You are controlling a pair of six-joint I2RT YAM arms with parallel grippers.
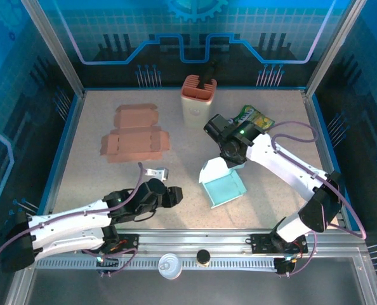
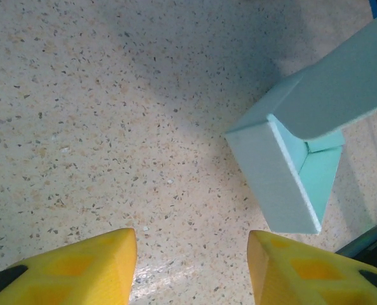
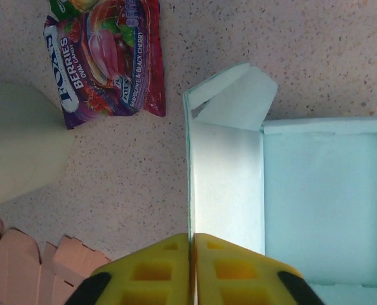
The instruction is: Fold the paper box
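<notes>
The teal paper box (image 1: 225, 189) sits open-topped on the table right of centre, its tall lid flap (image 3: 224, 184) standing up on the far side. My right gripper (image 1: 229, 162) hangs over that flap, and its yellow fingers (image 3: 191, 246) are shut on the flap's thin top edge. The box's open inside (image 3: 325, 197) shows to the right of the flap. My left gripper (image 1: 176, 196) hovers above the table, just left of the box. It is open (image 2: 191, 262), with bare table between its fingers, and the box's near corner (image 2: 280, 175) lies ahead to the right, untouched.
A flat orange cardboard box blank (image 1: 134, 137) lies at the back left. A white and orange container (image 1: 197, 101) stands at the back centre, and a candy bag (image 1: 256, 118) lies to its right. A white lid (image 1: 169, 265) and a black cap (image 1: 203, 257) sit on the front rail.
</notes>
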